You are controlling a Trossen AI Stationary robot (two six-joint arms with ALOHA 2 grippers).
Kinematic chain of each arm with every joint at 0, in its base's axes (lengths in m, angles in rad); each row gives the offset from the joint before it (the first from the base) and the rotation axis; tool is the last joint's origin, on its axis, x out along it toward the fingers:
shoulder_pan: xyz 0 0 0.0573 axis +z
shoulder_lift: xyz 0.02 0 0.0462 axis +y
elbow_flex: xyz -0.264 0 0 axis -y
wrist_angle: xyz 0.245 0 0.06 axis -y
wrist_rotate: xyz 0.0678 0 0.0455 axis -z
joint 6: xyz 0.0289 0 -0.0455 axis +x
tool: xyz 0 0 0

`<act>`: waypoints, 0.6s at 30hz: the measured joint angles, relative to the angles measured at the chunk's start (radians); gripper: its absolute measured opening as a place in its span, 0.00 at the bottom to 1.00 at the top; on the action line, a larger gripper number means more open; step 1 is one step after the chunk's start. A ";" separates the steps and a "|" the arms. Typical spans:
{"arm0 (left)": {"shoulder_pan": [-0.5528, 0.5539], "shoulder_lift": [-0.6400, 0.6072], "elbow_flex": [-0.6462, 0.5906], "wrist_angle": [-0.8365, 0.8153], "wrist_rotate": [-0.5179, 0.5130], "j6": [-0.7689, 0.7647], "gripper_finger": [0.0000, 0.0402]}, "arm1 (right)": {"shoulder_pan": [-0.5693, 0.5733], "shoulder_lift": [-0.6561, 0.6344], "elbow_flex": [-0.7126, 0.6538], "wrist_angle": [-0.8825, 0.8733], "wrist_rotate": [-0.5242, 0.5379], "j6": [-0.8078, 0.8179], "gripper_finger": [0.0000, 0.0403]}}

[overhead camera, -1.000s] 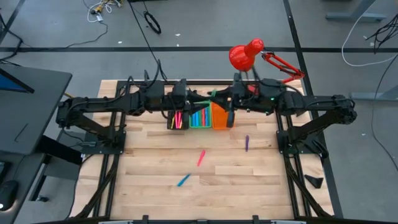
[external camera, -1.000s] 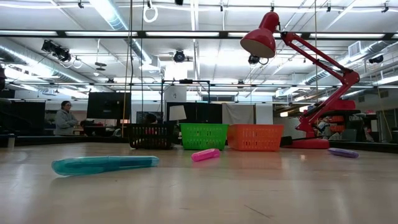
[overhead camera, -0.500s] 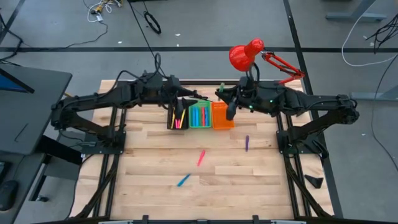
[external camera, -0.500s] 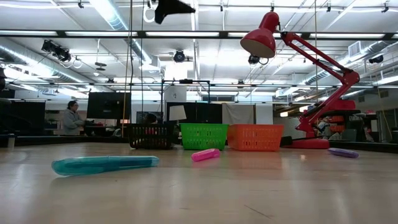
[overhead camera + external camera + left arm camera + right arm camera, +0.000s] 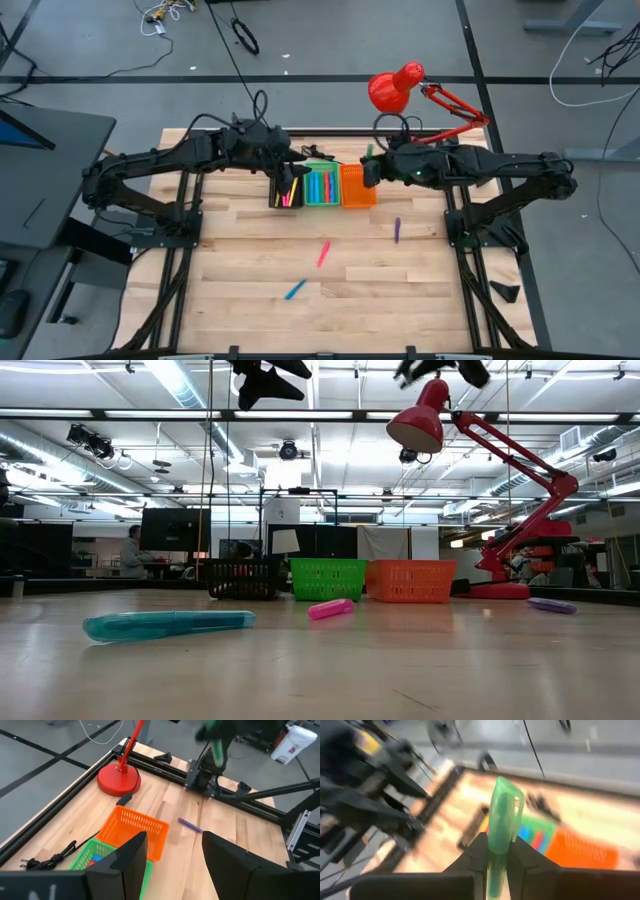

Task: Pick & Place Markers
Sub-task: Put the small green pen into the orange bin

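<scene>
While reading from the front edge of the table [image 5: 250,260] toward the back, meet first the blue marker [image 5: 294,290], slanted and a little to the left arm's side of the middle. Then comes the pink marker [image 5: 323,253], steeper and near the centre line, about as close to one arm as the other. Farther back, find the purple marker [image 5: 397,230], lengthwise front to back on the right arm's side, so probably the right arm's to fetch. Beyond these, note three bins side by side near the back edge: the black bin [image 5: 285,190], the green bin [image 5: 320,187] and the orange bin [image 5: 355,187], the first two already holding markers. Above the black bin's far end, see the left gripper [image 5: 172,855], fingers spread and holding nothing. By the orange bin's far corner on the right arm's side, see the right gripper [image 5: 496,850] pinching the green marker [image 5: 502,820], its long axis across the fingers and its ends jutting past them. Judge the bins to lie below and toward the left arm's side of that marker, so expect a short sideways carry and a drop. Cannot tell which bin.
</scene>
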State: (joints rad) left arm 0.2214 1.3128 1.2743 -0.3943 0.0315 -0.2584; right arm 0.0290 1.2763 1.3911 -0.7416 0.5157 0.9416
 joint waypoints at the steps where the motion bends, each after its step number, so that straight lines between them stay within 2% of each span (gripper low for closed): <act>1: 0.000 0.000 0.000 0.000 0.000 0.000 0.49 | -0.007 0.003 0.000 -0.048 -0.034 0.051 0.08; 4: 0.000 0.000 0.000 0.000 0.000 0.003 0.49 | -0.032 0.019 0.000 -0.161 -0.128 0.149 0.08; 9: 0.000 0.000 0.000 0.001 0.001 0.012 0.49 | -0.102 0.072 0.000 -0.280 -0.289 0.190 0.08; 18: 0.000 0.000 0.000 0.000 0.007 0.019 0.49 | -0.232 0.238 0.000 -0.281 -0.478 0.145 0.08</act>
State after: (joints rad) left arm 0.2214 1.3132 1.2743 -0.3939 0.0383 -0.2398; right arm -0.2033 1.5146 1.3907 -1.0229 0.0378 1.0861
